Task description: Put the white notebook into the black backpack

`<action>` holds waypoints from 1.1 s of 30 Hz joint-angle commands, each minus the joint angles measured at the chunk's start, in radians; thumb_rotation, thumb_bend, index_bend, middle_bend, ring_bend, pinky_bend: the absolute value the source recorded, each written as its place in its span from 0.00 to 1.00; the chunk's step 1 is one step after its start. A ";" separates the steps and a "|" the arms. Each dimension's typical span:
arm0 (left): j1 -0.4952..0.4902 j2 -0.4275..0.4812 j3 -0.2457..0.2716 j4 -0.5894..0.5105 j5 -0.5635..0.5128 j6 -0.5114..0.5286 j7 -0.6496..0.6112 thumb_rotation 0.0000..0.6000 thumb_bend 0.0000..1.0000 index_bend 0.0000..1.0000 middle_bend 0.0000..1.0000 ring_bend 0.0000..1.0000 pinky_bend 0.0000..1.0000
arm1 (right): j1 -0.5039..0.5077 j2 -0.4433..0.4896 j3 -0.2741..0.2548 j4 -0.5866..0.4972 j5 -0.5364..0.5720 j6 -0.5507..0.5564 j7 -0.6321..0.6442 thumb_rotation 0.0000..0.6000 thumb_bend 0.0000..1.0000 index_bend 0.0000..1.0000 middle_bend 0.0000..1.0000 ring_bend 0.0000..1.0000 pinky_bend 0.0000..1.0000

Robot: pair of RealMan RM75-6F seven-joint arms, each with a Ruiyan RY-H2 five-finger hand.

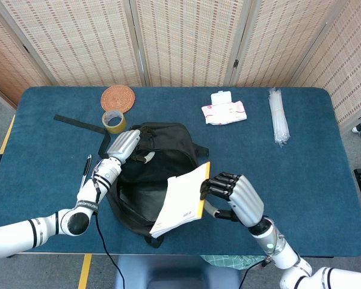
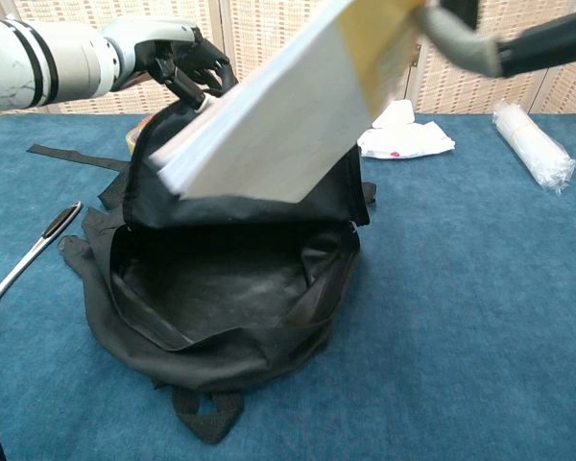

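Observation:
The black backpack (image 1: 159, 156) (image 2: 230, 288) lies on the blue table with its mouth wide open toward me. My left hand (image 1: 125, 145) (image 2: 173, 60) grips the upper flap and holds it lifted. My right hand (image 1: 234, 195) holds the white notebook (image 1: 182, 200) (image 2: 278, 115) by its yellow-edged spine. The notebook tilts down to the left, its lower corner hanging just above the backpack's opening. In the chest view only part of the right hand (image 2: 470, 38) shows at the top edge.
A metal ladle (image 1: 77, 192) (image 2: 24, 259) lies left of the backpack. A tape roll (image 1: 114, 121) and a woven coaster (image 1: 118, 98) sit behind it. A tissue pack (image 1: 224, 109) (image 2: 403, 134) and a plastic-wrapped bundle (image 1: 278, 115) (image 2: 530, 144) lie at the back right.

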 commanded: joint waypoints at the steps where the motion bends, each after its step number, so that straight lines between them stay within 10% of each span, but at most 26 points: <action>1: -0.020 0.005 -0.007 0.014 -0.037 -0.017 -0.005 1.00 0.49 0.66 0.32 0.26 0.11 | 0.053 -0.072 0.019 0.027 0.022 -0.062 -0.012 1.00 0.49 0.86 0.54 0.59 0.60; 19: -0.049 0.030 0.006 0.027 -0.089 -0.054 -0.058 1.00 0.49 0.66 0.32 0.25 0.11 | 0.235 -0.454 0.059 0.494 0.038 -0.141 -0.021 1.00 0.49 0.87 0.55 0.59 0.60; 33: -0.045 0.050 0.021 0.021 -0.087 -0.059 -0.098 1.00 0.49 0.66 0.32 0.25 0.11 | 0.203 -0.555 -0.107 0.813 0.001 -0.105 0.007 1.00 0.49 0.87 0.56 0.61 0.62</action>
